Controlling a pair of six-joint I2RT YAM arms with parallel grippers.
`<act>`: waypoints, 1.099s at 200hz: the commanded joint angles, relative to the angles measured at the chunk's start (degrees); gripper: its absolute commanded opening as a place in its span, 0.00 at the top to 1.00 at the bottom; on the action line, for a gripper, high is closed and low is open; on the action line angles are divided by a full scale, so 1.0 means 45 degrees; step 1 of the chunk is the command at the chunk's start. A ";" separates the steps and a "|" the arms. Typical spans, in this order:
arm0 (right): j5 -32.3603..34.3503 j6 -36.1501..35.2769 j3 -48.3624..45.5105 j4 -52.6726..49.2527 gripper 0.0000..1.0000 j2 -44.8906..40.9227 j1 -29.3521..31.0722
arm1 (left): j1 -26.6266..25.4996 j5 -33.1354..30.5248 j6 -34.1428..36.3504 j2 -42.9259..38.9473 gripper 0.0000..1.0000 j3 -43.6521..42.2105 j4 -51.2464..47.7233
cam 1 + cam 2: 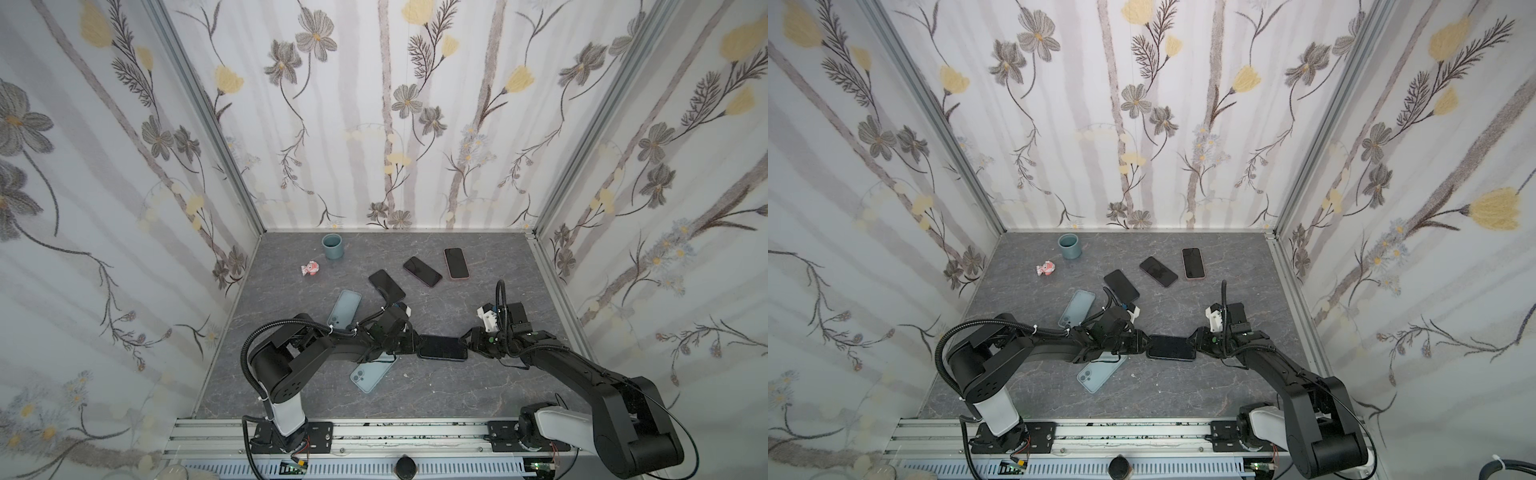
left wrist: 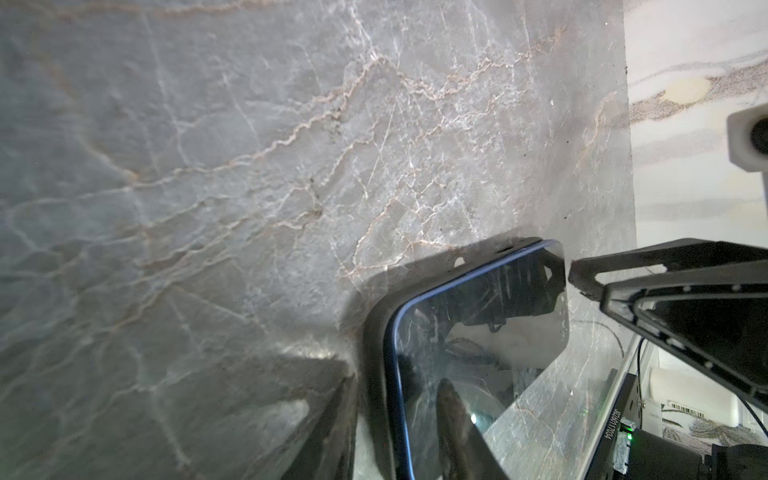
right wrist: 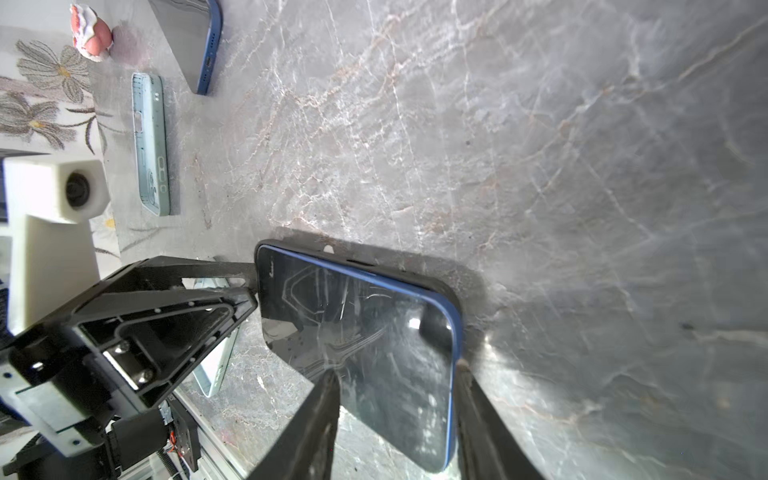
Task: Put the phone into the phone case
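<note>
Astride one edge of the phone (image 1: 442,347), right gripper (image 1: 466,345) stands parted; left gripper (image 1: 419,346): part open.

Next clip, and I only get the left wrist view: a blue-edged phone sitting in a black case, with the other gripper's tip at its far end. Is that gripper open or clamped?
Observer: Open. The right wrist view shows the right gripper with its fingers apart, one over the screen of the phone and one just outside its blue edge.
Operator: Fine. What else is out there? My view shows nothing beyond this phone.
Observer: In both top views, three more phones lie screen up nearer the back wall.
</note>
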 commanded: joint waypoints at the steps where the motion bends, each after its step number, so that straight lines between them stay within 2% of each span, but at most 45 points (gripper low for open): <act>1: 0.0434 -0.0212 0.0183 -0.0773 0.54 -0.0331 0.0017 | 0.0007 -0.0225 0.0239 -0.0145 0.65 -0.0021 -0.0817; 25: 0.0698 -0.0059 0.0187 -0.1104 0.55 -0.0726 0.0017 | 0.0008 -0.0267 0.0461 -0.0244 0.66 0.0106 -0.1159; 58: 0.0519 0.0175 -0.0103 -0.0936 0.72 -0.0791 0.0051 | 0.0008 -0.0095 0.0542 -0.0189 0.68 0.0151 -0.1280; 110: 0.0408 0.0230 -0.0224 -0.0794 0.73 -0.0186 0.0300 | -0.0031 0.0317 0.0581 0.0042 0.72 0.0210 -0.1414; 152: 0.0147 0.0245 -0.0320 -0.0593 0.78 0.0125 0.0495 | -0.0041 0.0552 0.0637 0.0212 0.77 0.0248 -0.1457; 192: -0.0080 0.0376 -0.0266 -0.0278 0.88 0.0245 0.0762 | -0.0055 0.0611 0.0581 0.0254 0.80 0.0235 -0.1424; 220: -0.0072 0.0409 -0.0211 -0.0147 0.88 0.0362 0.0910 | -0.0080 0.0633 0.0543 0.0234 0.83 0.0137 -0.1348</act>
